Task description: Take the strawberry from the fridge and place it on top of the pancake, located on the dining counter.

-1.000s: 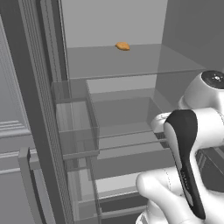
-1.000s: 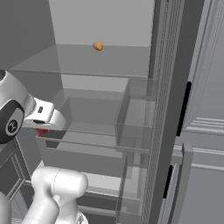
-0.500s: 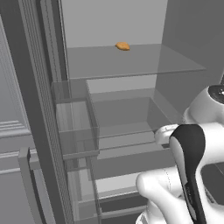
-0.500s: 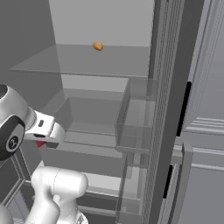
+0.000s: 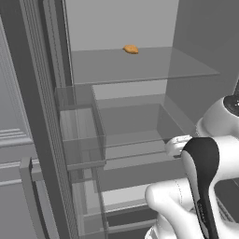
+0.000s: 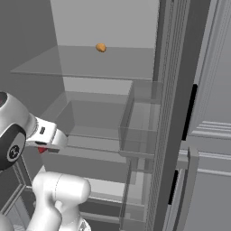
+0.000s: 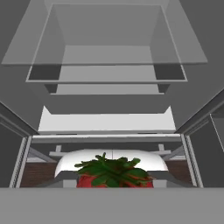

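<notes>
The fingers [image 7: 114,183] are clenched on the strawberry [image 7: 114,175]: in the hand view its red body and green leafy cap sit right at the bottom, pinned between the two tips. In the right base view a speck of that red shows just under the white hand, which hangs at the front of the open fridge [image 6: 108,27], level with its lower glass shelf [image 6: 97,142] and clear of it. So the pick looks done, and the step in hand is carrying the fruit out of the fridge.

Higher up, a small orange-yellow lump [image 5: 131,49] lies on the upper glass shelf [image 5: 140,65], well apart from the hand; it is not wanted.

Next, I judge, the arm must draw straight back past the shelf edges and the door bins [image 5: 81,154] without knocking them. Then the base has to turn toward the dining table that carries the pancake, with the grip held firm.
</notes>
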